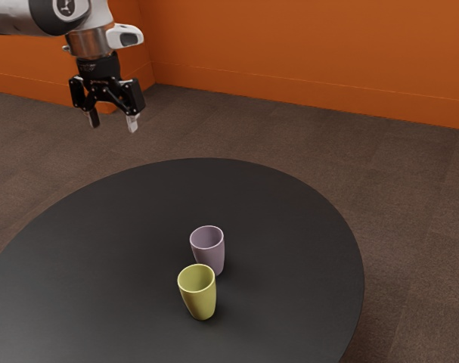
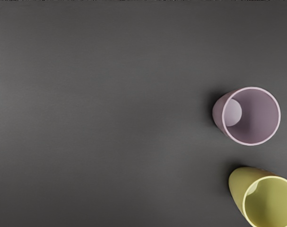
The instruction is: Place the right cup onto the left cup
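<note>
At the exterior view's upper left, the gripper (image 1: 113, 125) is held well above the round black table (image 1: 85, 265), its two fingers parted wide, with nothing gripped between them. Farther toward the exterior view's right, the yellow-green cup (image 1: 200, 296) is seen standing upright on the tabletop. Just beside it, the purple cup (image 1: 210, 253) is also stood upright, partly overlapped by it; in the wrist view, the two are separated by a gap.
</note>
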{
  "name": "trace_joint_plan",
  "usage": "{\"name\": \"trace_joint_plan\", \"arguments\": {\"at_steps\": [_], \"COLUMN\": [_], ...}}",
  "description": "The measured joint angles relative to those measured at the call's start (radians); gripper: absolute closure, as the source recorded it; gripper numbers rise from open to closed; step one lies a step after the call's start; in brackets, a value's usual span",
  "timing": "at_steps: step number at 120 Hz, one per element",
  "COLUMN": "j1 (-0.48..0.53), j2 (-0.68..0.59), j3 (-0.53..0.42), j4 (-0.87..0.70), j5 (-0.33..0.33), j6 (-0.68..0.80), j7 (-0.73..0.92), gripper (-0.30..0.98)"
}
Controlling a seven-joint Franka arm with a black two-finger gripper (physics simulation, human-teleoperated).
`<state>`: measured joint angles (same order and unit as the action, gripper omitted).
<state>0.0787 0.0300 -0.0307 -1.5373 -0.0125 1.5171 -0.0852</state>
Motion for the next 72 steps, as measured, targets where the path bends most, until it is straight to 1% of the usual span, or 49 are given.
{"name": "trace_joint_plan", "arguments": {"at_steps": [33,53,72], "j1": [-0.046,-0.056,-0.05], "j2": [0.0,-0.001,-0.013], "j3": [0.0,-0.022,-0.053], "j4": [0.003,-0.003,-0.073], "j5": [-0.003,-0.006,-0.012], "j6": [0.012,0.01,0.024], "j7": [-0.001,0.002,0.004], "gripper": [0.0,0.0,0.0]}}
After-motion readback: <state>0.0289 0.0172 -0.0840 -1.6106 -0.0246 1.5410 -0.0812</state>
